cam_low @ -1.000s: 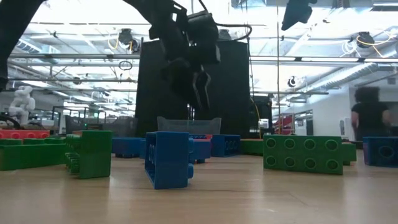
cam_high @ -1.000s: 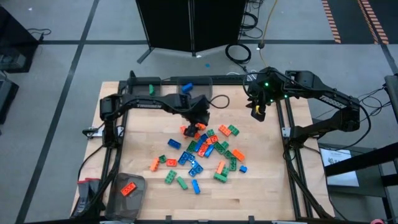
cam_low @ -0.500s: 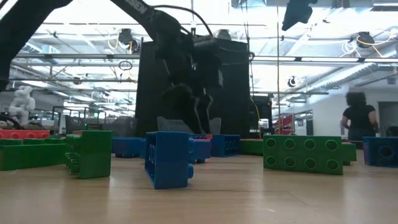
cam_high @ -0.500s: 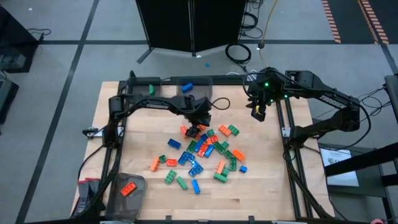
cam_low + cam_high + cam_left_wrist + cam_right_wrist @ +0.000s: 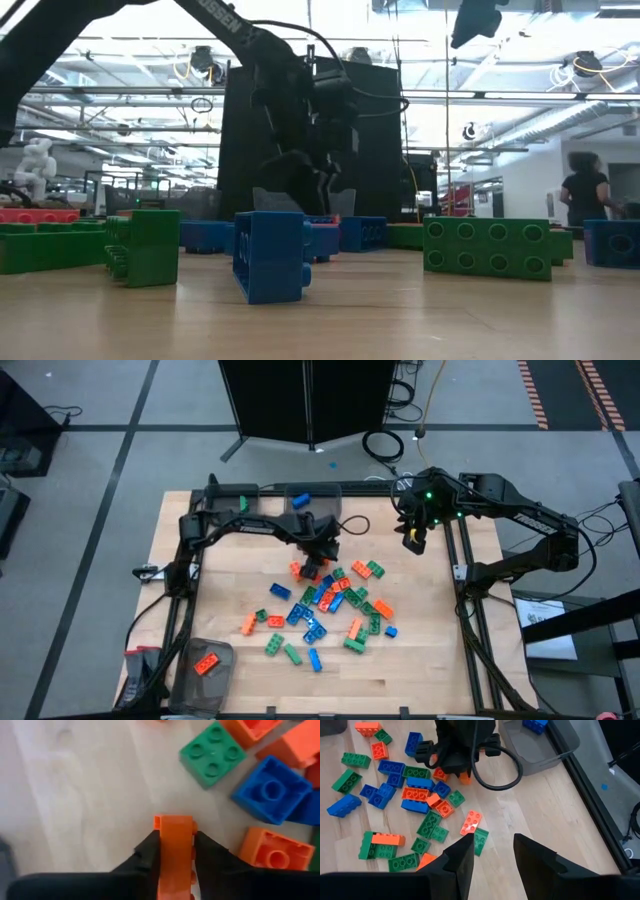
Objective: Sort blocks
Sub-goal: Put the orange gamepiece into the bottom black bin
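Three translucent grey bins. Near-left bin (image 5: 203, 668) holds one orange brick (image 5: 207, 664). Far-centre bin (image 5: 312, 495) holds one blue brick (image 5: 300, 499); the right wrist view shows this bin with the blue brick too. Far-left bin (image 5: 232, 500) holds one small green brick (image 5: 243, 504).

The blocks (image 5: 325, 610) are small studded orange, green and blue bricks, scattered loose mid-table, some on their sides, some studs up.

Left gripper (image 5: 176, 842) is down at the far edge of the pile, fingers (image 5: 150, 852) pinched on both sides of an orange block (image 5: 174, 840), which sits low at the wooden table (image 5: 420, 660). A green square brick (image 5: 212, 754) and a blue brick (image 5: 272, 790) lie just beside it.

Right gripper (image 5: 492, 852) hangs above the far-right of the table, fingers apart, holding nothing.
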